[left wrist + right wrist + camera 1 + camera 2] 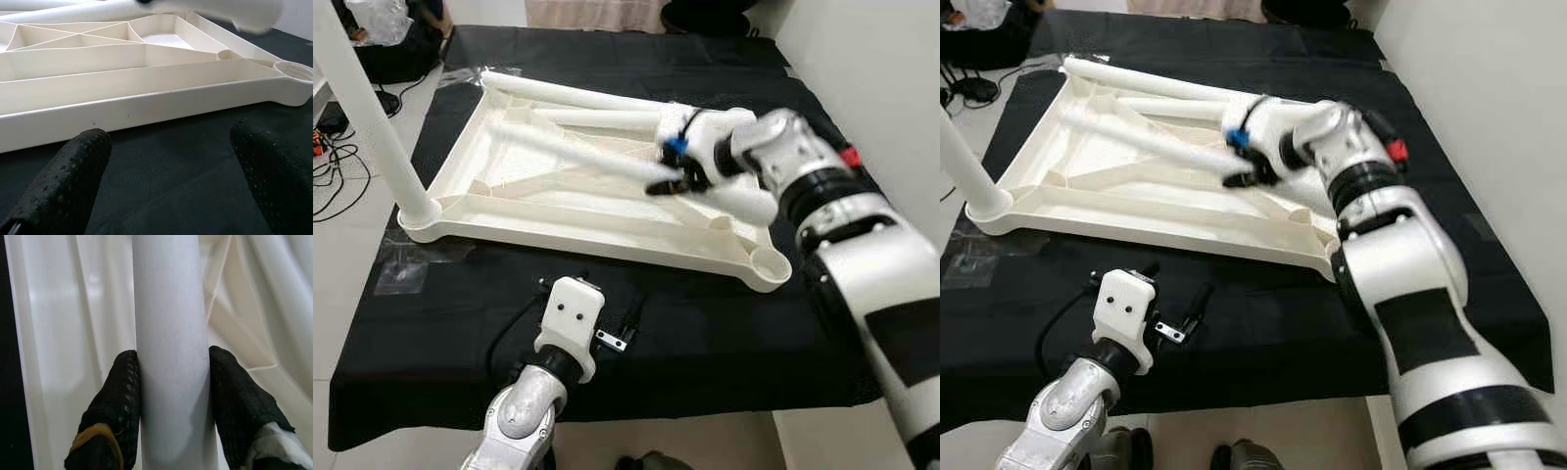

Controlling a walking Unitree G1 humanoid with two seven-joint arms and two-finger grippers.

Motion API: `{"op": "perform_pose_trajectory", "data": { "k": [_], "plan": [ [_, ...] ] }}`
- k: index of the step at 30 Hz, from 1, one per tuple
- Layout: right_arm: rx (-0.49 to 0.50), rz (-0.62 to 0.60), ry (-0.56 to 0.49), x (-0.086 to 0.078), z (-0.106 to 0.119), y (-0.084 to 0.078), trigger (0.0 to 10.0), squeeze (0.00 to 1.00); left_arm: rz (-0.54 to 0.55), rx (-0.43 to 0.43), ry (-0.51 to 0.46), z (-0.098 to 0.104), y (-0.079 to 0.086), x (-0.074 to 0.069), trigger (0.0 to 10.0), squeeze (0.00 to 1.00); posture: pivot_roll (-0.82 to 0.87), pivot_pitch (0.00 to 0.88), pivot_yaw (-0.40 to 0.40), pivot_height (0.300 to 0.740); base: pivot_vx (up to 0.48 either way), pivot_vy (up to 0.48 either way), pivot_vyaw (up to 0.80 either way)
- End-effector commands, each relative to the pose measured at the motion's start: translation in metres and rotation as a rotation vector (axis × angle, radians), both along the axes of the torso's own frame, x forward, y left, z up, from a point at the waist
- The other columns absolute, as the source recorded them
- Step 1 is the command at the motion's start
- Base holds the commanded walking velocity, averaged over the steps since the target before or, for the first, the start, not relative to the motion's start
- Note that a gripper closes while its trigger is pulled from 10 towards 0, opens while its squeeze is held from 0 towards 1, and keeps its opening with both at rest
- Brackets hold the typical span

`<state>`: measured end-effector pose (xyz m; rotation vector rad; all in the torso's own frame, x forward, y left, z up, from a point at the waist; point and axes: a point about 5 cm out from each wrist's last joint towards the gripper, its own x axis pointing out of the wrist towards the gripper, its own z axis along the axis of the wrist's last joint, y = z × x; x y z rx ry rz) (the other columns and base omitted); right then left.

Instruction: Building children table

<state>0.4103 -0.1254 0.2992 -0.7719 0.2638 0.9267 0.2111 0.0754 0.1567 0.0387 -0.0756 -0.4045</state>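
On the black cloth (705, 343) lies the white table top (558, 211), upside down, with one leg (372, 127) standing at its near left corner. The right gripper (668, 181) pinches a loose table leg (578, 157) over the top. Near its front edge, the left gripper (168, 181) hovers with fingers (73, 176) spread.

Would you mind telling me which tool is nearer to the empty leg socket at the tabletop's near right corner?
Right. The right tool, shut on a loose table leg, sits just beyond the socket; the left tool is open over the black cloth, farther left.
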Motion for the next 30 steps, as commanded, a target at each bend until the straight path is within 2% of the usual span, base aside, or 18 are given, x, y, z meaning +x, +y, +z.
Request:
{"op": "perform_pose_trajectory", "data": {
  "k": [1, 5, 8, 9, 11, 12, 13, 14, 17, 19, 21, 23, 24, 25, 26, 27, 29, 30],
  "plan": [
    [0.029, -0.016, -0.014, 0.0, 0.007, -0.006, 0.0, 0.0, 0.002, 0.003, 0.009, -0.004, 0.0, 0.0, 10.0, 0.0, -0.02, 0.136, -0.144, 0.74, 0.0, 0.0, 0.0],
    [0.032, -0.016, -0.015, 0.0, 0.007, -0.007, 0.0, 0.0, 0.002, 0.003, 0.008, -0.004, 0.0, 0.0, 10.0, 0.0, -0.02, 0.136, -0.144, 0.74, 0.0, 0.0, 0.0],
    [0.335, -0.14, -0.1, 0.005, 0.027, -0.014, 0.0, 0.0, 0.012, 0.001, -0.003, -0.001, 0.002, 0.004, 10.0, 0.0, 0.0, 0.117, -0.133, 0.74, 0.0, 0.0, 0.0],
    [0.335, -0.14, -0.1, 0.005, 0.027, -0.014, 0.0, 0.0, 0.012, 0.001, -0.003, -0.001, 0.002, 0.004, 10.0, 0.0, 0.0, 0.117, -0.133, 0.74, 0.0, 0.0, 0.0],
    [0.584, -0.217, -0.16, 0.006, 0.047, -0.016, 0.0, 0.0, 0.024, -0.01, -0.015, 0.003, 0.005, 0.008, 10.0, 0.0, 0.01, 0.105, -0.124, 0.74, 0.0, 0.0, 0.0],
    [0.584, -0.217, -0.16, 0.006, 0.047, -0.016, 0.0, 0.0, 0.024, -0.01, -0.015, 0.003, 0.005, 0.008, 10.0, 0.0, 0.01, 0.105, -0.124, 0.74, 0.0, 0.0, 0.0],
    [0.655, -0.251, -0.181, 0.007, 0.054, -0.018, 0.0, 0.0, 0.027, -0.014, -0.018, 0.005, 0.006, 0.01, 10.0, 0.0, 0.01, 0.105, -0.124, 0.74, 0.0, 0.0, 0.0],
    [0.655, -0.251, -0.181, 0.007, 0.054, -0.018, 0.0, 0.0, 0.027, -0.014, -0.018, 0.005, 0.006, 0.01, 10.0, 0.0, 0.01, 0.105, -0.124, 0.74, 0.0, 0.0, 0.0],
    [0.845, -0.392, -0.227, 0.009, 0.064, -0.031, 0.0, 0.0, 0.03, -0.022, -0.028, 0.007, 0.008, 0.017, 10.0, 0.0, 0.01, 0.082, -0.11, 0.74, 0.0, 0.0, 0.0],
    [0.972, -0.462, -0.217, 0.01, 0.062, -0.039, 0.0, 0.0, 0.035, -0.029, -0.027, 0.009, 0.01, 0.021, 10.0, 0.0, 0.01, 0.067, -0.103, 0.74, 0.0, 0.0, 0.0],
    [1.052, -0.483, -0.202, 0.011, 0.057, -0.041, 0.0, 0.0, 0.04, -0.034, -0.025, 0.011, 0.011, 0.025, 10.0, 0.0, 0.01, 0.057, -0.094, 0.74, 0.0, 0.0, 0.0],
    [1.079, -0.481, -0.196, 0.011, 0.053, -0.041, 0.0, 0.0, 0.042, -0.038, -0.024, 0.012, 0.012, 0.026, 10.0, 0.0, 0.01, 0.057, -0.094, 0.74, 0.0, 0.0, 0.0],
    [1.115, -0.467, -0.184, 0.011, 0.046, -0.038, 0.0, 0.0, 0.047, -0.032, -0.028, 0.014, 0.014, 0.03, 10.0, 0.74, 0.02, 0.048, -0.093, 0.74, 0.0, 0.0, 0.0],
    [1.139, -0.459, -0.176, 0.011, 0.042, -0.036, 0.0, 0.0, 0.051, -0.028, -0.031, 0.015, 0.015, 0.032, 10.0, 0.74, 0.02, 0.048, -0.093, 0.74, 0.0, 0.0, 0.0],
    [1.18, -0.427, -0.16, 0.009, 0.032, -0.027, 0.0, 0.0, 0.043, -0.02, -0.043, 0.017, 0.017, 0.036, 10.0, 1.0, 0.01, 0.035, -0.08, 0.74, 0.0, 0.0, 0.0],
    [1.18, -0.427, -0.16, 0.009, 0.032, -0.027, 0.0, 0.0, 0.043, -0.02, -0.043, 0.017, 0.017, 0.036, 10.0, 1.0, 0.01, 0.035, -0.08, 0.74, 0.0, 0.0, 0.0],
    [1.218, -0.369, -0.143, 0.0, 0.014, -0.008, 0.0, 0.0, 0.044, 0.01, -0.06, 0.021, 0.021, 0.043, 10.0, 1.0, 0.02, 0.025, -0.074, 0.74, 0.0, 0.0, 0.0],
    [1.218, -0.369, -0.143, 0.0, 0.014, -0.008, 0.0, 0.0, 0.044, 0.01, -0.06, 0.021, 0.021, 0.043, 10.0, 1.0, 0.02, 0.025, -0.074, 0.74, 0.0, 0.0, 0.0]
  ]
}}
